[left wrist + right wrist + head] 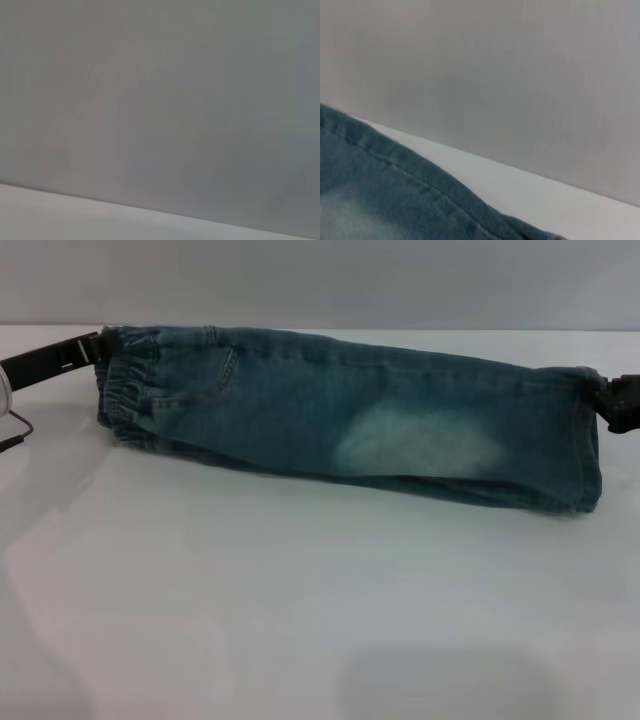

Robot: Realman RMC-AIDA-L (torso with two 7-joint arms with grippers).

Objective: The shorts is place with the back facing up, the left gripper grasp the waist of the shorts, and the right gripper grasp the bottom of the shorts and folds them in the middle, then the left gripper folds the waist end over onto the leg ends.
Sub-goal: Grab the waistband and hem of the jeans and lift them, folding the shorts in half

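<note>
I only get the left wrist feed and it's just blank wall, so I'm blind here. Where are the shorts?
Observer: The shorts lie folded lengthwise on the table, stretched between both arms.
Operator: Which end is mine?
Observer: The waist; the left gripper is at its far corner.
Operator: And the other arm?
Observer: The right gripper is at the leg ends, at their far corner.

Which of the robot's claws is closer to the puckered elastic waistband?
Left. The left gripper meets the waist at its far corner; the right gripper is at the leg ends.
</note>
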